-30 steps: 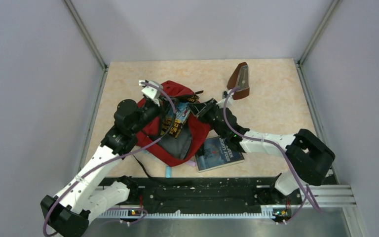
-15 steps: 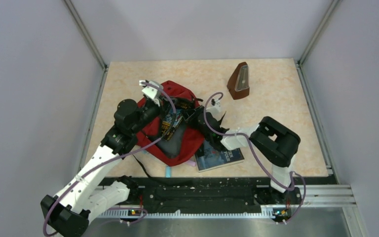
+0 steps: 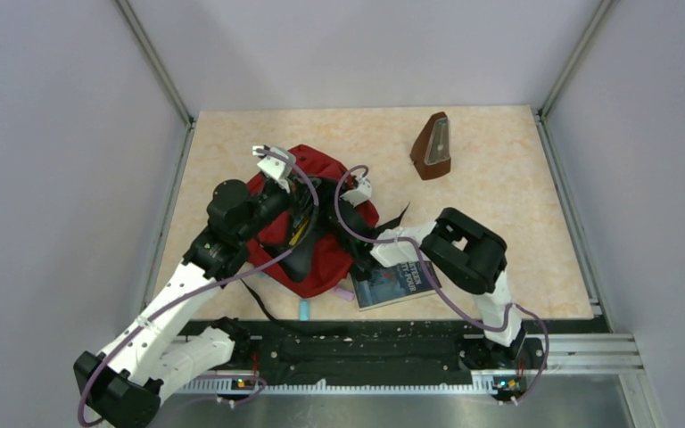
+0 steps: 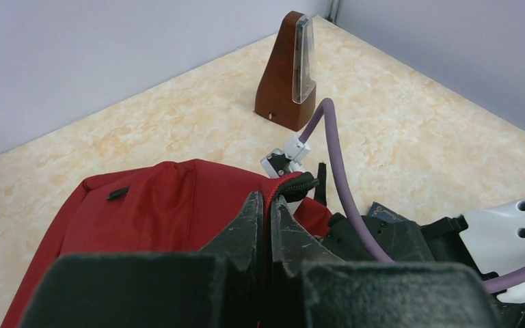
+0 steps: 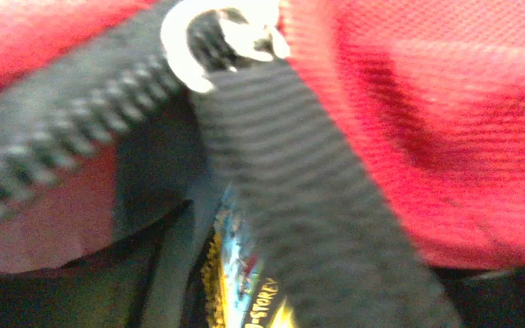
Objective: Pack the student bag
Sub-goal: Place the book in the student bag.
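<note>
Your left tool (image 4: 265,206) is clenched on the rim of the student bag (image 3: 325,259). It pinches red fabric right at the black zipper (image 4: 294,186) and holds the mouth up. The bag lies on the bench (image 3: 499,196) directly under and around both tools, slumped and creased.

Treat the bag as soft and floppy. I judge it light for its bulk and without stiffness of its own, so the mouth will likely sag wherever nothing holds it. The best holds look to be the rim beside the zipper teeth or the webbing strap (image 5: 301,205); plain panels would only bunch. Expect the fabric to drag rather than slide on the bench.

Your right tool (image 3: 328,203) is down in the bag's mouth, across from the left tool. Its wrist view is blurred, filled with strap, zipper and a colourful book (image 5: 246,287) just below. Its jaws are released, not gripping.

A dark book (image 3: 397,283) lies flat on the bench on the near side of the right tool, just beside the bag's edge. A brown metronome (image 3: 433,147) stands upright well beyond that tool.

The bench is pale, mottled, hard and smooth-looking. Plain grey walls close it in on three sides.
</note>
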